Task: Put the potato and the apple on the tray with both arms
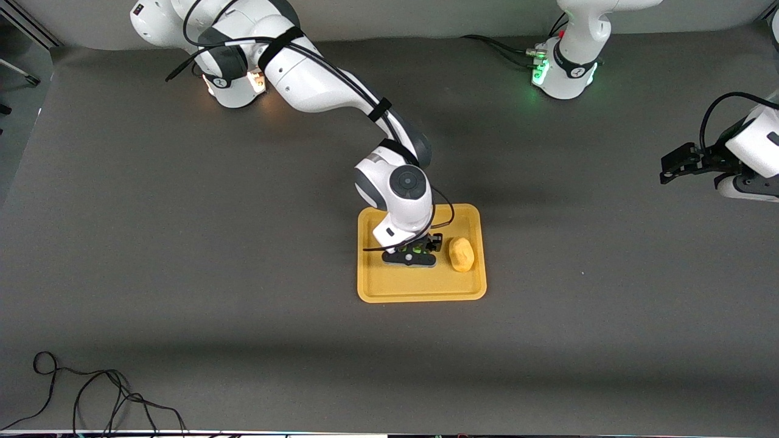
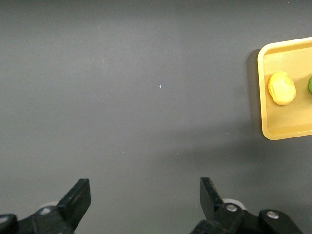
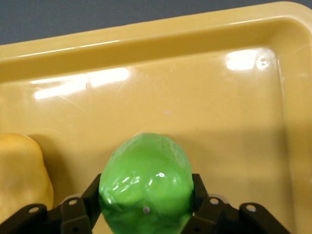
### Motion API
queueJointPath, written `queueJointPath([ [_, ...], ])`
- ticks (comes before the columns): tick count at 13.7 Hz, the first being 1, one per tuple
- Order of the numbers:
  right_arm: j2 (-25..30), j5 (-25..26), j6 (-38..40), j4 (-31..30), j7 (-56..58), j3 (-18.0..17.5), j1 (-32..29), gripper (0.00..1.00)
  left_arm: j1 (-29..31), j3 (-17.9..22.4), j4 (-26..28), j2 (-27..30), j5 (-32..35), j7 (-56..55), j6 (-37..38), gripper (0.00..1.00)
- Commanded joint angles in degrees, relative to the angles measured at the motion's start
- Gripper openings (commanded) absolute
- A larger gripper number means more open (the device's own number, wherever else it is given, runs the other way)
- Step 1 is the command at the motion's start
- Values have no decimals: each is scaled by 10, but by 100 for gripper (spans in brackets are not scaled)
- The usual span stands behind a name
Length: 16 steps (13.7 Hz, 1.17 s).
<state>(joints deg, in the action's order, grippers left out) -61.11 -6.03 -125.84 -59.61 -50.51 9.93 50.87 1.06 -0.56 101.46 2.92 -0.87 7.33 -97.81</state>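
The tray lies flat near the middle of the table, and everything else is placed from it. The right arm reaches from its base down over the tray, and the right gripper is low inside the tray, toward the right arm's end of it. In the right wrist view its two black fingers press against either side of the apple, closed onto the fruit with no gap showing between pads and skin. The apple sits at or just above the tray floor; whether it touches the floor cannot be told. In the front view only slivers of green show between the gripper parts. The potato lies on the tray floor, just beside the apple, toward the left arm's end of the tray and close to the rim there. In the right wrist view the potato appears at the edge of the picture next to the apple, apart from it by a narrow strip of tray. The left arm waits well away from the tray, at the left arm's end of the table. The left gripper hangs over bare table, and in the left wrist view its fingers are spread wide with nothing between them. That view also shows a corner of the tray with the potato on it and a green edge of the apple beside the potato.
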Motion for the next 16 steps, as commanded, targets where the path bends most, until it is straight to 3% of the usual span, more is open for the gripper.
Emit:
queueJointPath([
  [1, -4, 12, 10, 22, -15, -3, -5, 100, -1, -1, 8, 8, -4, -6, -12, 100],
  [6, 84, 11, 135, 27, -15, -3, -5, 100, -1, -1, 8, 7, 10, -7, -15, 100],
  [11, 212, 12, 274, 24, -6, 4, -17, 100, -1, -1, 8, 7, 11, -7, -19, 100],
  [13, 276, 22, 336, -1, 32, 20, -34, 100, -2, -1, 8, 7, 12, -7, -19, 100],
  [16, 389, 41, 381, -104, 149, 85, -34, 100, -2, -1, 7, 8, 12, -7, -19, 100],
])
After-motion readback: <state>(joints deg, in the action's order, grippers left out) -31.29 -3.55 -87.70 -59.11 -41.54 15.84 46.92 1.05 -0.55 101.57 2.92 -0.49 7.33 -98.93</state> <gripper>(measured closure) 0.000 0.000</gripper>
